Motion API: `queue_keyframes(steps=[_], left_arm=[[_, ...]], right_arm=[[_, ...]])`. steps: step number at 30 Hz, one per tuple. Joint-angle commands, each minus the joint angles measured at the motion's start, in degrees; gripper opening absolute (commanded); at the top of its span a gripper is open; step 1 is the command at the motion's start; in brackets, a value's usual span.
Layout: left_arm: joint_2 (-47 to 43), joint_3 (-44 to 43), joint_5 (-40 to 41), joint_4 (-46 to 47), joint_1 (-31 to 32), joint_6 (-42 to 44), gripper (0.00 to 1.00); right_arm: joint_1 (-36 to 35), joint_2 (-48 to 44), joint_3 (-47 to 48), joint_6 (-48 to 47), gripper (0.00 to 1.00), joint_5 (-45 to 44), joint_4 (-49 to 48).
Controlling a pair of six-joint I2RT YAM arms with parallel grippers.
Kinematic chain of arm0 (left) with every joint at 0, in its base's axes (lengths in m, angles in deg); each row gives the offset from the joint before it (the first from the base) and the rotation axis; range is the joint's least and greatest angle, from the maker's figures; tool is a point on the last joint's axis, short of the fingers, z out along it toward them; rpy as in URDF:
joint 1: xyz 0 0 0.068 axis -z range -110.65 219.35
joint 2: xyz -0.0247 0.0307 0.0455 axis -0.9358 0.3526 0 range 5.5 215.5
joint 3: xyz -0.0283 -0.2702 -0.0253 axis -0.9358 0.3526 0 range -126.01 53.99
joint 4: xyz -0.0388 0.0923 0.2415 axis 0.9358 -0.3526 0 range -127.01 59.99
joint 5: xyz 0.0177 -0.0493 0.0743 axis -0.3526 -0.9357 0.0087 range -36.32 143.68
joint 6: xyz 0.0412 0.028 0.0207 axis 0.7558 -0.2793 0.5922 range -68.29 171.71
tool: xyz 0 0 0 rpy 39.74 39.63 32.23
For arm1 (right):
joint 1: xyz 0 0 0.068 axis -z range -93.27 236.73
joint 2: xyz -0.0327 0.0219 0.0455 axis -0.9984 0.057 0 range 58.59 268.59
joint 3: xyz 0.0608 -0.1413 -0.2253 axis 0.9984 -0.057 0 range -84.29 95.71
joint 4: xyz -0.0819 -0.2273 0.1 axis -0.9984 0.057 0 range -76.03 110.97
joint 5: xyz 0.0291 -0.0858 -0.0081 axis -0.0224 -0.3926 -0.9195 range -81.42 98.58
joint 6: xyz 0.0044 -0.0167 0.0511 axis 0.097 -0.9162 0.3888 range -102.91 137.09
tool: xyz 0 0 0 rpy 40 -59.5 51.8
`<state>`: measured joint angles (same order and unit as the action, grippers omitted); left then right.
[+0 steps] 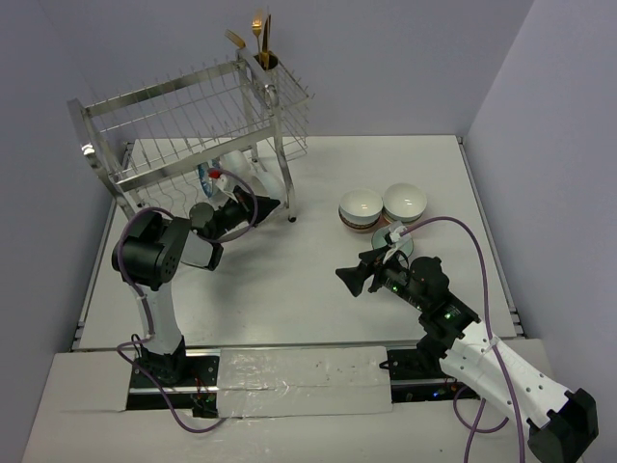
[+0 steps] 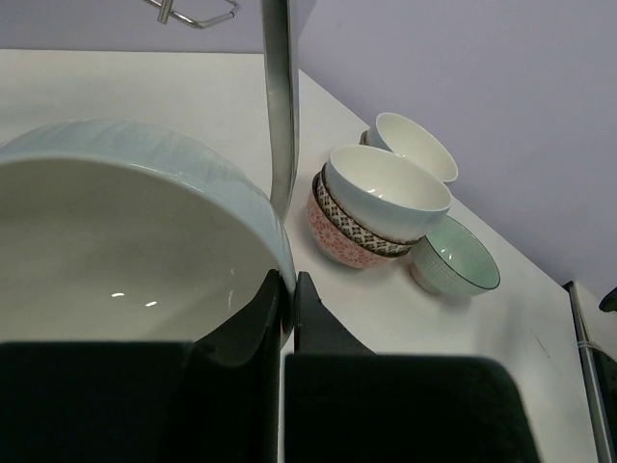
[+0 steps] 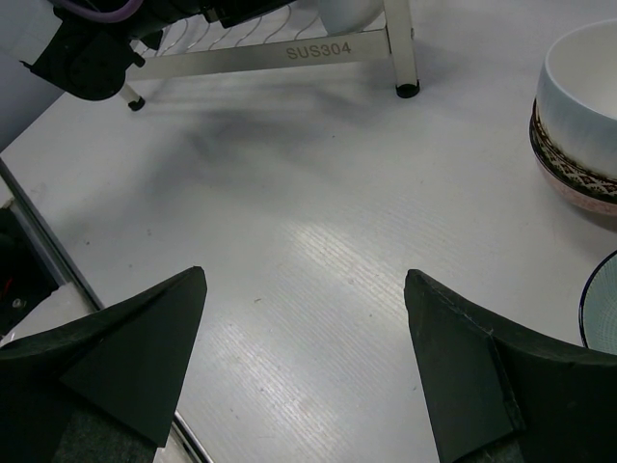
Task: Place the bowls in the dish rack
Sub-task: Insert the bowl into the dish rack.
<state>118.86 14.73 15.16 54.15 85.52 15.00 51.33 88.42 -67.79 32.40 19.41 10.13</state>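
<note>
The left gripper (image 2: 287,282) is pinched narrow on the rim of a pale bowl (image 2: 125,231). One finger (image 2: 253,333) sits inside the white hollow and the other against the light blue outer wall, so the bowl fills the space to the gripper's left. Just past the fingertips a rack leg (image 2: 280,106) rises out of sight. Seen from above, this gripper is reached in at the lower tier of the dish rack (image 1: 183,111), where other white bowls show among the tines, though they are too crowded to count. Further ahead and to this gripper's right, on the table (image 2: 116,87), stand the stacked bowls (image 2: 376,207): a white one nested in a brown-patterned one over a pink one. A white bowl (image 2: 416,145) stands just behind them, and a green bowl (image 2: 455,258) just beside them on the near side. The right gripper (image 3: 307,352) is spread wide with nothing between its fingers, hanging over bare table well apart from the rack. Ahead to its right is the same stack, and closer on that side is the dark-rimmed edge of the green bowl. Far ahead of it runs the rack's bottom rail, stamped SUS304, with its feet on the table. Gold cutlery (image 1: 260,39) stands in a cup at the rack's top far corner.
</note>
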Motion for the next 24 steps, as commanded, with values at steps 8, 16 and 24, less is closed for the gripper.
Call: queue_keyframes(steps=[8,16,24], left_arm=[[4.50,-1.95,-12.63,22.45,1.15,-5.30,0.00],[3.18,-1.52,-13.68,22.36,0.01,-5.30,0.00],[3.09,-5.47,-15.79,22.01,-0.96,-6.70,0.00]], right_arm=[[-0.64,0.06,1.88,-0.63,0.91,0.60,-2.23],[-0.73,0.23,1.88,-0.55,0.91,0.86,-2.40],[-0.81,0.32,1.97,-0.81,0.91,1.21,-2.14]])
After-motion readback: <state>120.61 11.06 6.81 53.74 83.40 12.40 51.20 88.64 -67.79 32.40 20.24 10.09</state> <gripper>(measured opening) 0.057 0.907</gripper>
